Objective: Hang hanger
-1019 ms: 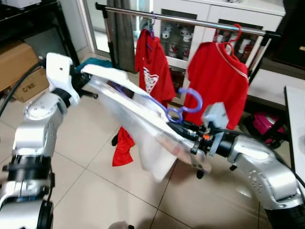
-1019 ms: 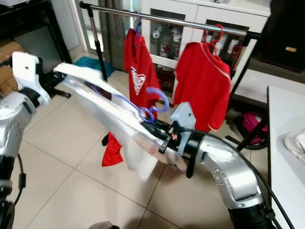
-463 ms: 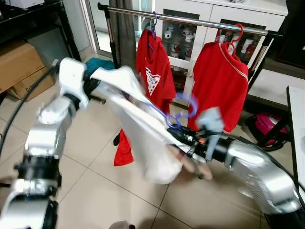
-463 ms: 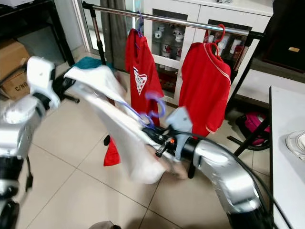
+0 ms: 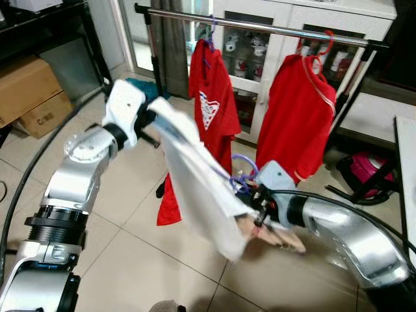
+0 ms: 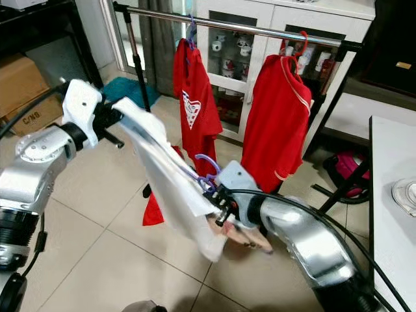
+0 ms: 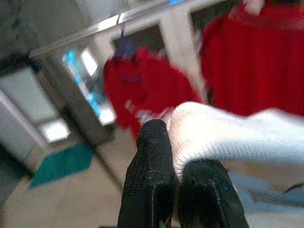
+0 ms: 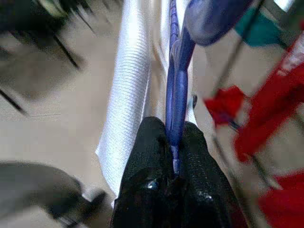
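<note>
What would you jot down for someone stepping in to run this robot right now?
Left gripper: shut on the white shirt, holding one end up.
Right gripper: shut on the purple hanger, which sits partly inside that shirt, hook poking out.
Clothes rail: ahead, already carrying two red shirts on hangers, with bare bar between them.
Done: one side of the hanger is in the shirt, and the shirt is lifted off the floor.
Left: get the hanger's other side into the shirt, raise the hook to the rail, probably into that gap, seat it, release both grippers.
</note>
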Robot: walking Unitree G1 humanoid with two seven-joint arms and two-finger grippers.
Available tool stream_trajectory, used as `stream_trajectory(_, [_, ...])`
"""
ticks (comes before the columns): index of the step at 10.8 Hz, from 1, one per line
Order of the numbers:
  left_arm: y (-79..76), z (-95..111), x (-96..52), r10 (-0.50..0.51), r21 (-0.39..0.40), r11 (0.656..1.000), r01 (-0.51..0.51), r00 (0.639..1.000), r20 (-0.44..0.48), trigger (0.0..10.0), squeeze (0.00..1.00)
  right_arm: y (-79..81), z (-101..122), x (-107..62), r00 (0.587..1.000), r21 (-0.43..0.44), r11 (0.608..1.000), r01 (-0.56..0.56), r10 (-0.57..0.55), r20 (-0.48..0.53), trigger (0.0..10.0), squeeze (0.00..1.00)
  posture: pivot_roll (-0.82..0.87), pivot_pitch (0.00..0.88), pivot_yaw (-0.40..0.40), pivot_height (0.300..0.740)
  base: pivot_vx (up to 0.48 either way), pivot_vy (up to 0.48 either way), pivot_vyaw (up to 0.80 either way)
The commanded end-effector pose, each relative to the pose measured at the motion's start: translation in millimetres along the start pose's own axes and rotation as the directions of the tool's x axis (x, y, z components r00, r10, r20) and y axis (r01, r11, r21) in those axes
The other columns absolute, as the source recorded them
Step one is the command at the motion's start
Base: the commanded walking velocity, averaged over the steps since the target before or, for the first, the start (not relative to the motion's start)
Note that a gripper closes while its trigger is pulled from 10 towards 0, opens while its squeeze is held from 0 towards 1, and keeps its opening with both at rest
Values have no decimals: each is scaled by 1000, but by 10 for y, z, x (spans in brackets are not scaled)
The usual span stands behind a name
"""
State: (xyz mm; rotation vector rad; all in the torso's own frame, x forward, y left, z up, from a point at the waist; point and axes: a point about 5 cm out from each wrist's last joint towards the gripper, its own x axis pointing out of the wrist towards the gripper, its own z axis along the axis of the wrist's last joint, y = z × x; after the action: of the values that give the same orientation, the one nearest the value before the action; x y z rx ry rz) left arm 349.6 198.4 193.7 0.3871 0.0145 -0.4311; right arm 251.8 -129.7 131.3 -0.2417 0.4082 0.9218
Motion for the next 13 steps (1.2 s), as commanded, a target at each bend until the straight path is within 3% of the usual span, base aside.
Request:
stream_trajectory(1, [313, -79, -113, 139, 65, 989, -135, 988, -62, 0, 0, -52, 84, -169, 997, 52, 998, -29, 25, 78, 0, 0, -30, 0, 55, 740, 0, 0, 0])
stream_trajectory(2, [467, -218, -189, 210, 103, 975, -197, 969, -133, 0, 0, -66, 147, -290, 989, 38, 997, -71, 65, 135, 0, 0, -35, 0, 60, 740, 0, 0, 0])
stream_trajectory(4, [562, -372, -252, 255, 93, 966, -241, 948, -191, 0, 0, 29, 238, -407, 953, 46, 981, -190, 173, 248, 0, 0, -43, 0, 64, 740, 0, 0, 0])
stream_trajectory(5, [514, -396, -230, 232, 39, 973, -228, 957, -175, 0, 0, 41, 302, -430, 931, 81, 976, -204, 167, 324, 0, 0, -47, 0, 65, 740, 0, 0, 0])
stream_trajectory(6, [295, -325, -133, 119, -70, 990, -126, 988, -96, 0, 0, -37, 369, -331, 926, 142, 983, -119, 58, 372, 0, 0, -45, 0, 60, 740, 0, 0, 0])
stream_trajectory(7, [142, -294, -64, 96, -147, 984, -104, 994, -59, 0, 0, 26, 448, -204, 899, 170, 975, -144, 57, 434, 0, 0, -40, 0, 57, 740, 0, 0, 0])
stream_trajectory(8, [94, -278, -42, 85, -163, 982, -91, 995, -46, 0, 0, 38, 501, -167, 881, 177, 975, -136, 37, 472, 0, 0, -35, 0, 52, 740, 0, 0, 0])
stream_trajectory(9, [-203, -158, 7, -62, -200, 977, 68, 997, 36, 0, 0, -82, 661, -48, 818, 296, 955, -11, -162, 552, 0, 0, -34, 0, 54, 740, 0, 0, 0])
stream_trajectory(10, [-496, 1, 32, -205, -220, 948, 228, 971, 124, 0, 0, -160, 741, 40, 769, 370, 925, 83, -296, 567, 0, 0, -31, 0, 53, 740, 0, 0, 0])
stream_trajectory(11, [-805, 224, 32, -347, -233, 888, 397, 910, 229, 0, 0, -294, 803, 98, 672, 465, 855, 231, -486, 559, 0, 0, -28, 0, 50, 740, 0, 0, 0])
stream_trajectory(13, [-933, 331, -94, -456, -219, 827, 518, 846, 276, 0, 0, -456, 789, 36, 541, 564, 756, 332, -642, 543, 0, 0, -22, 0, 48, 740, 0, 0, 0])
